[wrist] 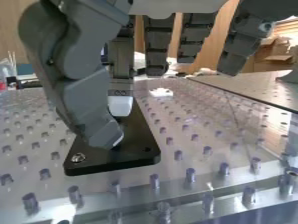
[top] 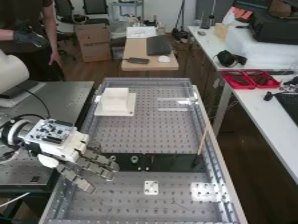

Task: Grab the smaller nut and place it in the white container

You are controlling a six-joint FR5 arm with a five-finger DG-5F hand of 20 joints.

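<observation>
Smaller nut: position not settled. You have a round metal part (wrist: 78, 157) near the end of the black bar (wrist: 136, 135) in the wrist view, well clear of the bar's middle; it may be your nut, but you cannot confirm that from here.

Robot hand (top: 63, 145): low, over the end of the bar that lies nearer the arm. You cannot tell whether it is wide or narrow, but you see it holding nothing.

Larger nut (top: 113, 158): on the bar, just beside the hand.

Bearing (top: 134, 159): next along the row, a little farther from the hand.

White container (top: 115, 102): on the perforated surface (top: 136, 135), well apart from the bar, towards the far end.

Risks, in your judgement:
- Wrong pick. The larger nut is so near that a small error along the row could bring you that one instead.
- Knock. A sideways sweep could tip the larger nut, or push it into the bearing.
- Missed grip. The part is small and low; closing too high would pass over it, and pressing too low would load the hand against the bar.
- Slip. A shallow hold could let the nut drop on the way to the container.
- Lost part. Once dropped, it could roll among the surface's holes.
</observation>
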